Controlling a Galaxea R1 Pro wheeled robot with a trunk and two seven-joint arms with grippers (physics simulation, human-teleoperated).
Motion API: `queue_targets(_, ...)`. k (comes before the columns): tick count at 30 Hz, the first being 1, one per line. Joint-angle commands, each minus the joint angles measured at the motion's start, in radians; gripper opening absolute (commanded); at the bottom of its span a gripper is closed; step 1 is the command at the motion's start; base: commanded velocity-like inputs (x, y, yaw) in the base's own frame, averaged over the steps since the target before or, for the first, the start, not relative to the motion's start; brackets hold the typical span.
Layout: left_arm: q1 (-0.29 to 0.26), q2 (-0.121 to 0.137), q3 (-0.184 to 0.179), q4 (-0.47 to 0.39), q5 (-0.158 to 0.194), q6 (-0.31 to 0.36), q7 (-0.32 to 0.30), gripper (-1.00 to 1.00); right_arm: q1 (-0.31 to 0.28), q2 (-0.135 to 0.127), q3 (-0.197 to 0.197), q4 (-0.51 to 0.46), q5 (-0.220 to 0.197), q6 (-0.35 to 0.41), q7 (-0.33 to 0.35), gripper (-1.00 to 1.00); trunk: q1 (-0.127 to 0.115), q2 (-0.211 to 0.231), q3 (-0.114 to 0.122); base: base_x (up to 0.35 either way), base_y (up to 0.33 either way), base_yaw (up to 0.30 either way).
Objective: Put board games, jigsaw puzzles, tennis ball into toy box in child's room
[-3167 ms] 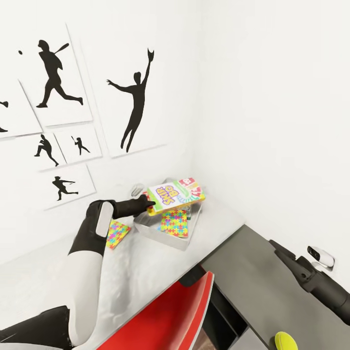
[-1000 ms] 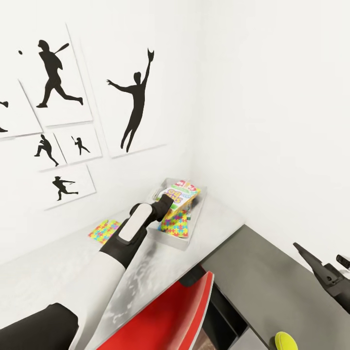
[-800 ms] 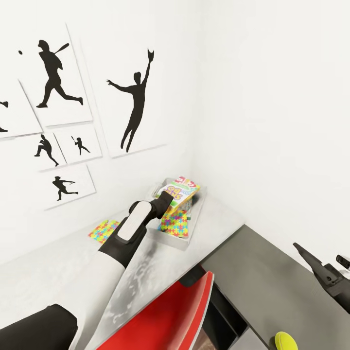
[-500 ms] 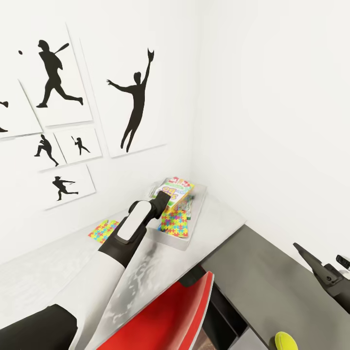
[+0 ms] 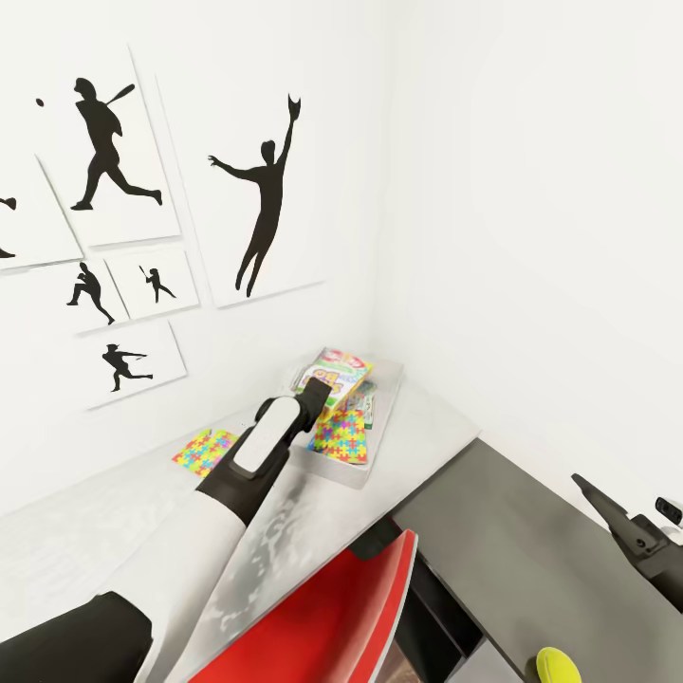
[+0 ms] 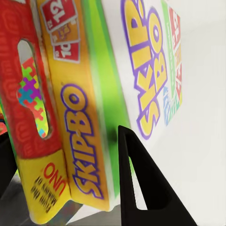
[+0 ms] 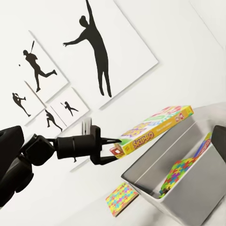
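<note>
Two arms: my left reaches over the table [image 5: 114,531] toward the corner; my right hangs low at the right, over the dark grey end unit [image 5: 531,560].
Left fingers [image 7: 113,147]: clamped on the near edge of the red-yellow-green board game [image 5: 334,372] — one black finger [image 6: 141,188] lies across its printed face in the left wrist view.
Board game: held up flat, slightly tilted, above the toy box [image 5: 356,470]; in the right wrist view it hangs clear over the open top, not resting on the rim.
Toy box: grey tray on the pale table top, in the corner by the two white walls.
Jigsaw in the box [image 5: 341,434]: one multicoloured square leaning against the inside wall; another printed thing sits behind it, too hidden to name.
Jigsaw on the table [image 5: 202,449]: flat on the top, just left of the toy box, apart from it.
Tennis ball [image 5: 558,666]: yellow-green, low at the right, well apart from the box.
Right fingers [image 5: 593,498]: nothing held — whether parted or closed, I cannot tell.
Red chair back [image 5: 323,617]: in front of the table edge.
Wall: black silhouette sports pictures [image 5: 261,204].
</note>
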Motion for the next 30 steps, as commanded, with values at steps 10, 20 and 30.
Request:
queue_targets(10, -0.001, 0.000, -0.129, 0.001, 0.115, -0.036, 0.004, -1.00, -0.001, 0.000, -0.001, 0.000, -0.002, 0.009, 0.001, 1.00, 0.001, -0.002, -0.002, 0.000, 0.000, 0.000)
queue_targets(20, -0.001, 0.000, -0.147, 0.003, 0.125, -0.046, 0.004, -1.00, -0.002, -0.001, -0.001, 0.015, -0.003, 0.008, 0.001, 1.00, 0.001, -0.002, -0.002, 0.000, 0.000, 0.000)
queue_targets(30, -0.001, 0.000, -0.149, 0.003, 0.126, -0.047, 0.004, 1.00, -0.003, -0.002, -0.002, 0.043, -0.004, 0.006, 0.002, 1.00, 0.001, -0.002, -0.002, 0.000, 0.000, 0.000)
